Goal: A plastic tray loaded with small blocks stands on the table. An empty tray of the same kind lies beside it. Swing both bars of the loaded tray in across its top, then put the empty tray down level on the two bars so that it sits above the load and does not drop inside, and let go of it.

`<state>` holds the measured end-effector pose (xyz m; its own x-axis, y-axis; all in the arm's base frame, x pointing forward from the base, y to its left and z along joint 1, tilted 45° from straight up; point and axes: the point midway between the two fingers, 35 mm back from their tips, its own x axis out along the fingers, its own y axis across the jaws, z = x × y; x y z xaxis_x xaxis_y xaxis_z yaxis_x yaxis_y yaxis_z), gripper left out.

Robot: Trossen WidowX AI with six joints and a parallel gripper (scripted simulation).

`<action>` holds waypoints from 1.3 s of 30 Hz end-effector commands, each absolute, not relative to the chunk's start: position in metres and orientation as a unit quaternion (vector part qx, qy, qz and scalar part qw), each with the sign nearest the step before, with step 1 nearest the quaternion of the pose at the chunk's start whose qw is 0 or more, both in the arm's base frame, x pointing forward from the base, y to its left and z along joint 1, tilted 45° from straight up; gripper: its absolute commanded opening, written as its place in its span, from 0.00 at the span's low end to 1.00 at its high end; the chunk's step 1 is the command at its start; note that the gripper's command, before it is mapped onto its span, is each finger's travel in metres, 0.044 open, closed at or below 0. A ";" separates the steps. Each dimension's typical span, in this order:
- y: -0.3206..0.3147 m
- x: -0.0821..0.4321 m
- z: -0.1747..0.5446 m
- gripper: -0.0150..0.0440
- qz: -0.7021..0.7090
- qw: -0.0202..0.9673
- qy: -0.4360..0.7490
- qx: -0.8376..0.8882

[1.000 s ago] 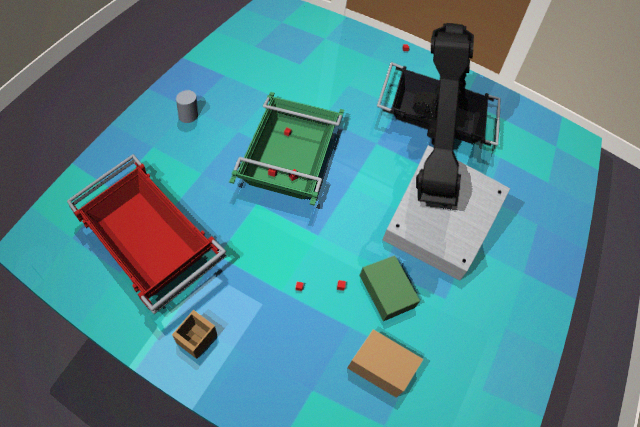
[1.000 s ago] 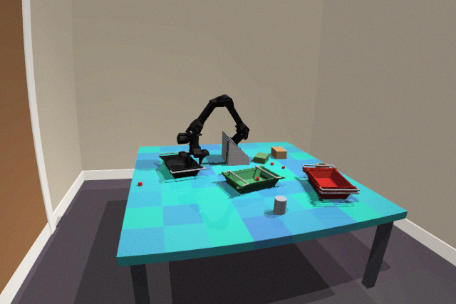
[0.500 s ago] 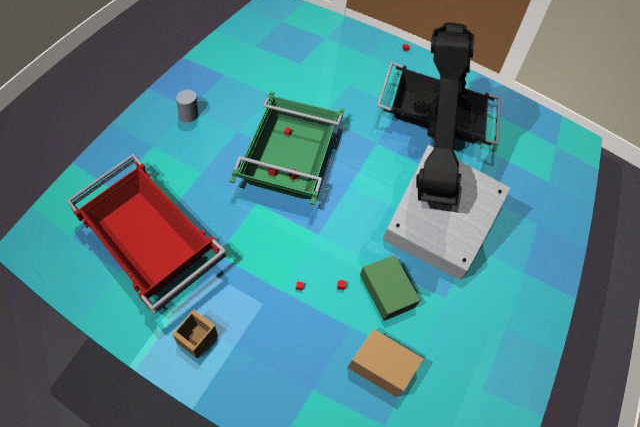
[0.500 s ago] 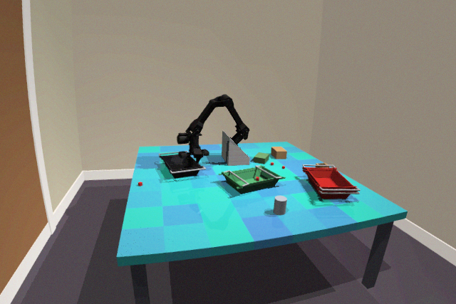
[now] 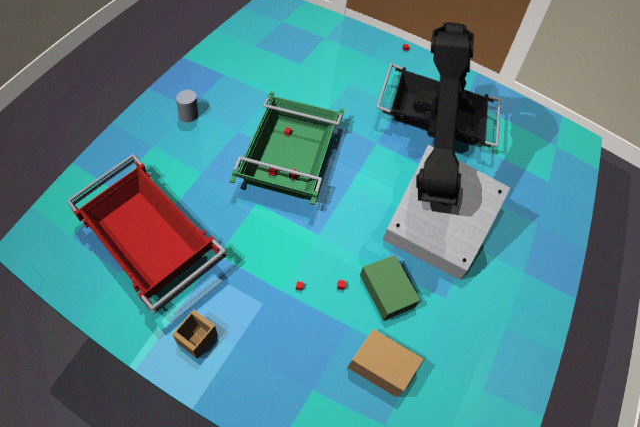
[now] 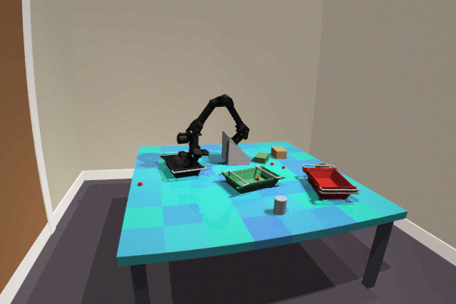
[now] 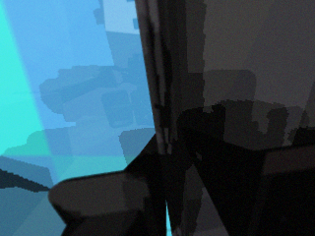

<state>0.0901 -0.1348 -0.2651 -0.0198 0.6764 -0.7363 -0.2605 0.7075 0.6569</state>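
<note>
Carrying blocks: the green tray [image 5: 310,148] [image 6: 250,185], rectangular with sloping walls, has three small red blocks inside and stands on the table [image 5: 289,55] [image 6: 206,227].
Green tray bars: two slim pale-grey bars, one near each end [image 5: 305,111] [image 5: 279,166], both across the top.
Black tray: dark, same shape, empty tray [image 5: 404,94] [image 6: 182,173] [image 7: 231,44]; beside the green one, bars swung outward.
Red tray: smooth-walled red tray [image 5: 147,228] [image 6: 331,183], bars outward too.
Tabletop: patchwork of turquoise and blue rectangles, faintly glossy.
Arm: matte black arm [image 5: 447,117] [image 6: 206,112], rising from a brushed-grey wedge-shaped base [image 5: 408,228] [image 6: 238,159], arching high, its wrist dropping steeply to the black tray.
Gripper: pincer [image 6: 196,161] [image 7: 171,133] pointing down, fingers narrowly spaced, one on each side of a black tray wall; whether they pinch it firmly cannot be told.
Smaller shapes: grey cylinder [image 5: 187,106] [image 6: 280,205], upright; green slab [image 5: 390,285] [image 6: 261,157] and orange-tan block [image 5: 387,360] [image 6: 278,152], both flat-faced; open-topped brown box [image 5: 194,333], square.
Loose cubes: three red ones on the table, outside the trays.
</note>
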 end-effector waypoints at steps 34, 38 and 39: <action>-0.210 0.095 -0.201 0.25 0.346 0.678 0.625 0.172; -0.227 0.098 -0.195 0.25 0.346 0.678 0.625 0.172; -0.231 0.099 -0.193 0.25 0.346 0.678 0.625 0.172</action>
<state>0.0968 -0.2132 -0.1976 -0.0230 0.6981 -0.7156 -0.2500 0.6890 0.6803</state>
